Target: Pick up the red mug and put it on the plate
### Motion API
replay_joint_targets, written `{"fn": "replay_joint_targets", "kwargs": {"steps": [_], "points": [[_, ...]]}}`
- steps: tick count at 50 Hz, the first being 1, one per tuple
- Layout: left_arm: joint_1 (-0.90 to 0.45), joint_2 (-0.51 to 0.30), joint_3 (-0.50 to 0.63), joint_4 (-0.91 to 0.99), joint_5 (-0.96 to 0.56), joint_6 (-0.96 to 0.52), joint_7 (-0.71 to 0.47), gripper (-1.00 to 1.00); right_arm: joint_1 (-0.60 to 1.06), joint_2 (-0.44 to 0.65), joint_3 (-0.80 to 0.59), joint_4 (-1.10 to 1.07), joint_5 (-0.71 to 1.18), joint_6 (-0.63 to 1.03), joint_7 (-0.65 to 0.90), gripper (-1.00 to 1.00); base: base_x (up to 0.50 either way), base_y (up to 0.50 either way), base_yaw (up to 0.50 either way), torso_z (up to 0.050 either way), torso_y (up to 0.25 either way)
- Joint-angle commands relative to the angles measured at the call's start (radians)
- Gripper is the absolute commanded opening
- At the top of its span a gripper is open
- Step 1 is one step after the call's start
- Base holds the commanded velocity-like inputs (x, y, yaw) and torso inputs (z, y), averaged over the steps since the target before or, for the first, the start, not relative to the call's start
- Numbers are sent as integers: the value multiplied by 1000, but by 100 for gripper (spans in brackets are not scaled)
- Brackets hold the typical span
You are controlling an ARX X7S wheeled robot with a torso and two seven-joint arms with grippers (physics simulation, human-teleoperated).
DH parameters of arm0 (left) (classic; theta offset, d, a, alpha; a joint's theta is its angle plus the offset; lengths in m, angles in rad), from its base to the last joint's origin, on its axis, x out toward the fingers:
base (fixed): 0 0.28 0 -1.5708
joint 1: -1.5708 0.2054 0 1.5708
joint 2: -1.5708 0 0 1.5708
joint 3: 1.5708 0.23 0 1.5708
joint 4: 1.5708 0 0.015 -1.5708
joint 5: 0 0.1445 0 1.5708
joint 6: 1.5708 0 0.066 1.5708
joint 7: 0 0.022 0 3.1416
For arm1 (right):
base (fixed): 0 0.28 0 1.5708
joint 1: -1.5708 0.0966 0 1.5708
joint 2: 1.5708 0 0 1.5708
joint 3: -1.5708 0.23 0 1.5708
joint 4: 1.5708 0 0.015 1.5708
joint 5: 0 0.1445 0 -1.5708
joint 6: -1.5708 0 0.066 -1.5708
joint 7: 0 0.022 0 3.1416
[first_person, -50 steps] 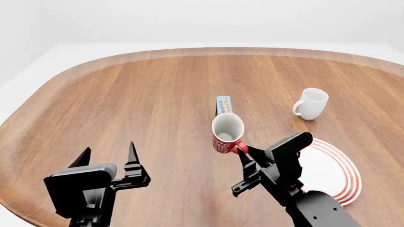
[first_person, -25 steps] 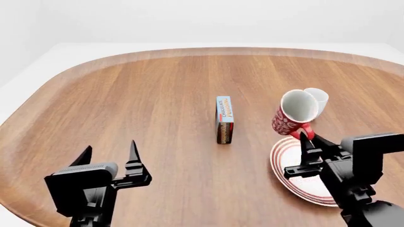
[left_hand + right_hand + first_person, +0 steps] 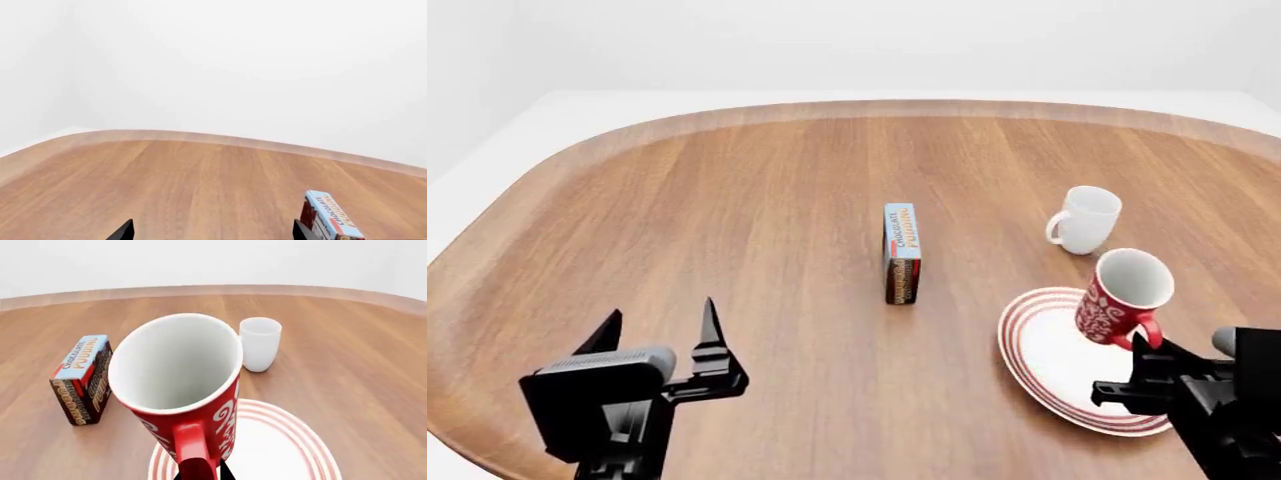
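The right claw grips the red mug by its handle above the plate at lower right, not yet set down; the left claw is open.

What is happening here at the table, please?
A two-armed robot is moving a red mug onto a plate. Its right pincer holds the mug by the handle, tilted, over the plate; whether it already touches the plate I cannot tell. The left pincer is open and holds nothing, low over the wooden table. A white mug stands beyond the plate, and a pudding box stands near the table's middle.
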Motion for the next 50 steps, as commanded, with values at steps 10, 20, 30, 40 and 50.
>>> {"fn": "replay_joint_targets", "kwargs": {"steps": [10, 20, 30, 40, 50], "points": [[15, -11, -3, 17, -11, 10, -4, 100, 172, -30, -93, 325, -78, -2, -37, -100, 0, 0, 0, 0, 0], [11, -17, -9, 29, -25, 1, -11, 100, 314, -61, -164, 501, -131, -23, -66, -100, 0, 0, 0, 0, 0], [13, -23, -9, 43, -32, -4, -18, 100, 405, -86, -232, 603, -179, -26, -84, -100, 0, 0, 0, 0, 1], [13, -29, -15, 53, -45, -9, -23, 100, 480, -114, -288, 719, -231, -56, -100, -100, 0, 0, 0, 0, 0], [17, -34, -17, 62, -51, -8, -27, 100, 540, -124, -345, 820, -290, -59, -96, -100, 0, 0, 0, 0, 0]]}}
